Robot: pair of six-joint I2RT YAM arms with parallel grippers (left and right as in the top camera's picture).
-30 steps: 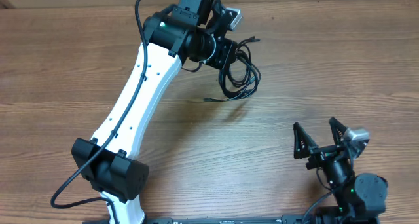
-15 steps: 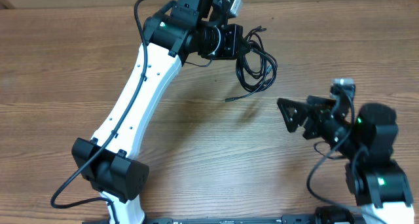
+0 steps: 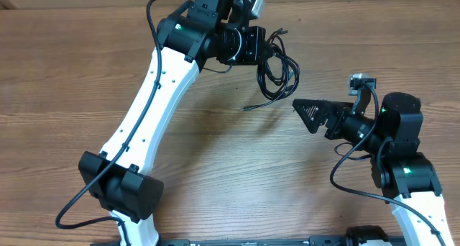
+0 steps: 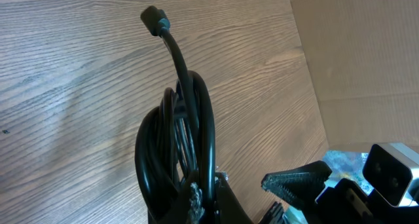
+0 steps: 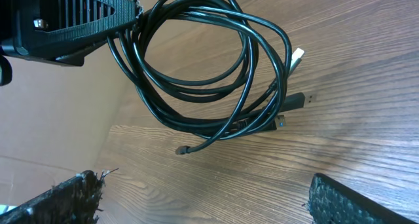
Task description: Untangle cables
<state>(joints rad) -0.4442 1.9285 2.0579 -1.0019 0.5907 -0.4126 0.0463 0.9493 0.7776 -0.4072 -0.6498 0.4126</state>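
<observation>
Overhead, the left tool is at the far side of the table. It is clamped on a bunch of cables. The cables hang from it in a round loop, and the loop looks lifted off the wood. One thin loose end pokes out at the bottom of the loop. The right tool is near the loop but not touching it, and its tip points at the cables. In the right wrist view its two fingers are wide apart with nothing between them.

I think the step now is for the right tool to take hold of one cable, so it can be pulled out of the bunch. The best place to grab looks like the thin loose end, or the black plug sticking out on the side. These sit a little apart from the other cords. The tool should come in slowly and close on just one cord. If it grabs the whole loop, nothing will come free.

The left tool should hold tight while the right one pulls away from it, softly and straight. A hard tug could make a knot tighter or yank the bunch out of the left tool. If the cord catches, it is better to stop and try another end.
</observation>
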